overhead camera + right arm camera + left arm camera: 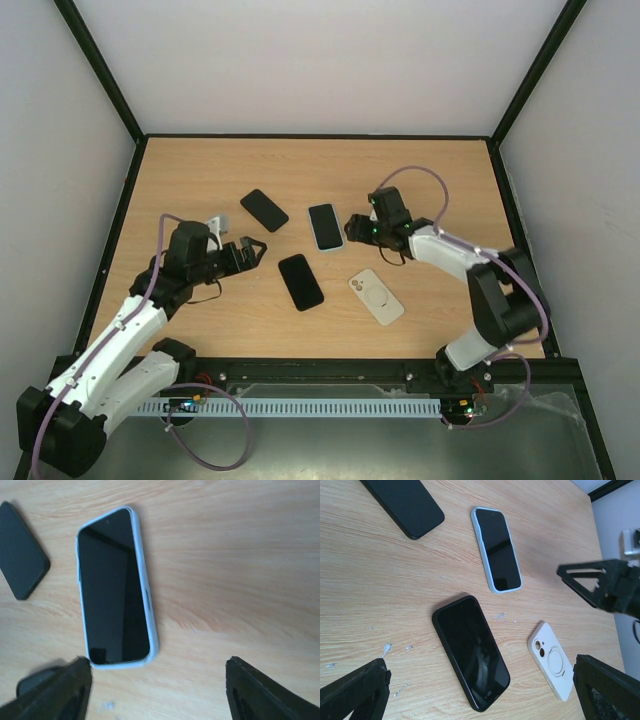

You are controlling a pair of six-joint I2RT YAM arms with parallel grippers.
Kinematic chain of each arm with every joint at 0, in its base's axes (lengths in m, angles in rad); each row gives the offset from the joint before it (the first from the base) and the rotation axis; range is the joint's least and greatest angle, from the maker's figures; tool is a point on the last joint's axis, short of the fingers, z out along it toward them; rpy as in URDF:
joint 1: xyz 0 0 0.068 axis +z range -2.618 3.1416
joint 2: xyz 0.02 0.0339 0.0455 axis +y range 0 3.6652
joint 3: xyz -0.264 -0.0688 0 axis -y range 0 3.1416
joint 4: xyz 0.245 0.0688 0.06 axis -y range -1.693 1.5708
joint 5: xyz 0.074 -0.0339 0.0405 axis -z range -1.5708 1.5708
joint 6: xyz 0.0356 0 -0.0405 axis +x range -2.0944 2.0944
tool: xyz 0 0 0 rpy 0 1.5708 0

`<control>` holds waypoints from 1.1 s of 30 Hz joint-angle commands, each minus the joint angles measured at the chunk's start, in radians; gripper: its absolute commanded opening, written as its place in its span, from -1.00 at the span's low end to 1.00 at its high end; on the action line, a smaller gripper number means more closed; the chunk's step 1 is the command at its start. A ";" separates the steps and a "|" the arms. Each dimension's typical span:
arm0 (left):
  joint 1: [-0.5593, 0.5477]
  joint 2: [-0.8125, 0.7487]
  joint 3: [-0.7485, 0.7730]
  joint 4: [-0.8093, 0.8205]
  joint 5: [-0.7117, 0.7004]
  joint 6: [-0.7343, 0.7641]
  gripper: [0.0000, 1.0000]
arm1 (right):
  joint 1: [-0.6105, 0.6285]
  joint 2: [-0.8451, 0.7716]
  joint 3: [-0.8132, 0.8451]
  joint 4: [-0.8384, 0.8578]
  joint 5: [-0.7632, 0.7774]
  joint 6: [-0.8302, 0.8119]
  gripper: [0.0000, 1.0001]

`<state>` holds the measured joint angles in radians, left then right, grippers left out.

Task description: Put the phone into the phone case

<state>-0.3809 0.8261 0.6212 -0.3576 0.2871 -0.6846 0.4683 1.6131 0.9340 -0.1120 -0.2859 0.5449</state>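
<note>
Top view, from the left: the left gripper [257, 252] hovers above the table, jaws apart and empty. Behind it lies a matte black slab [264, 209], and nearer is a black phone [300, 282], face up. The blue-cased phone [325, 226] lies mid-table. The right gripper [351, 229], spread wide and empty, is just beside it. The white case [376, 296] lies back up, nearer the arm bases.
</note>
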 commanded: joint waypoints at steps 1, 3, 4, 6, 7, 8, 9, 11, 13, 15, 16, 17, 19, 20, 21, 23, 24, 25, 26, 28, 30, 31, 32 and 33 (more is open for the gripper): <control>0.007 -0.006 -0.032 0.026 0.014 -0.008 0.99 | 0.014 -0.154 -0.100 -0.086 0.086 0.010 0.58; 0.009 -0.004 -0.040 0.036 0.015 -0.011 0.99 | 0.024 -0.228 -0.182 -0.066 0.083 0.034 0.85; 0.010 -0.003 -0.043 0.038 0.014 -0.013 0.99 | 0.031 -0.263 -0.212 -0.061 0.082 0.047 0.92; 0.011 -0.002 -0.050 0.044 0.012 -0.015 0.99 | 0.040 -0.320 -0.257 -0.076 0.095 0.068 0.99; 0.011 -0.001 -0.054 0.047 0.012 -0.017 0.99 | 0.042 -0.346 -0.274 -0.088 0.104 0.072 0.97; 0.012 -0.001 -0.056 0.048 0.014 -0.017 0.99 | 0.042 -0.367 -0.290 -0.101 0.114 0.075 0.95; 0.013 0.000 -0.057 0.051 0.018 -0.017 0.99 | 0.042 -0.389 -0.306 -0.114 0.124 0.078 0.95; 0.013 0.001 -0.056 0.052 0.019 -0.017 0.99 | 0.042 -0.422 -0.334 -0.135 0.143 0.079 0.95; 0.013 0.001 -0.055 0.051 0.020 -0.014 0.99 | 0.042 -0.454 -0.363 -0.148 0.161 0.085 0.95; 0.013 0.002 -0.054 0.051 0.018 -0.012 0.99 | 0.043 -0.473 -0.393 -0.146 0.162 0.110 0.95; 0.014 0.002 -0.055 0.050 0.017 -0.012 0.99 | 0.043 -0.479 -0.408 -0.145 0.158 0.119 0.95; 0.014 0.002 -0.056 0.049 0.017 -0.011 0.99 | 0.042 -0.484 -0.425 -0.144 0.155 0.127 0.95; 0.014 0.001 -0.060 0.049 0.017 -0.010 0.99 | 0.042 -0.493 -0.455 -0.136 0.140 0.141 0.95; 0.014 0.000 -0.065 0.049 0.017 -0.009 0.99 | 0.043 -0.498 -0.464 -0.136 0.139 0.145 0.95; 0.014 -0.001 -0.066 0.050 0.016 -0.009 0.99 | 0.043 -0.503 -0.473 -0.141 0.149 0.146 0.95; 0.014 -0.005 -0.070 0.050 0.017 -0.011 0.99 | 0.042 -0.515 -0.487 -0.152 0.171 0.148 0.95; 0.014 -0.005 -0.073 0.052 0.015 -0.012 0.99 | 0.043 -0.520 -0.494 -0.150 0.172 0.151 0.95; 0.014 -0.005 -0.073 0.052 0.015 -0.013 0.99 | 0.043 -0.524 -0.502 -0.145 0.166 0.156 0.95; 0.014 -0.005 -0.074 0.053 0.016 -0.015 0.99 | 0.043 -0.523 -0.511 -0.141 0.161 0.164 0.95; 0.014 -0.007 -0.073 0.057 0.022 -0.019 0.99 | 0.042 -0.513 -0.522 -0.133 0.147 0.176 0.95; 0.014 -0.010 -0.071 0.056 0.021 -0.019 0.99 | 0.044 -0.502 -0.532 -0.124 0.122 0.181 0.95; 0.014 -0.012 -0.069 0.055 0.020 -0.018 0.99 | 0.045 -0.501 -0.536 -0.122 0.113 0.183 0.95; 0.014 -0.014 -0.069 0.054 0.020 -0.017 0.99 | 0.048 -0.503 -0.541 -0.120 0.104 0.186 0.95; 0.014 -0.015 -0.069 0.053 0.020 -0.018 0.99 | 0.052 -0.507 -0.546 -0.120 0.097 0.192 0.95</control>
<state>-0.3717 0.8253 0.5545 -0.3119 0.2977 -0.7002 0.5091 1.1080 0.4126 -0.2344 -0.1665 0.7086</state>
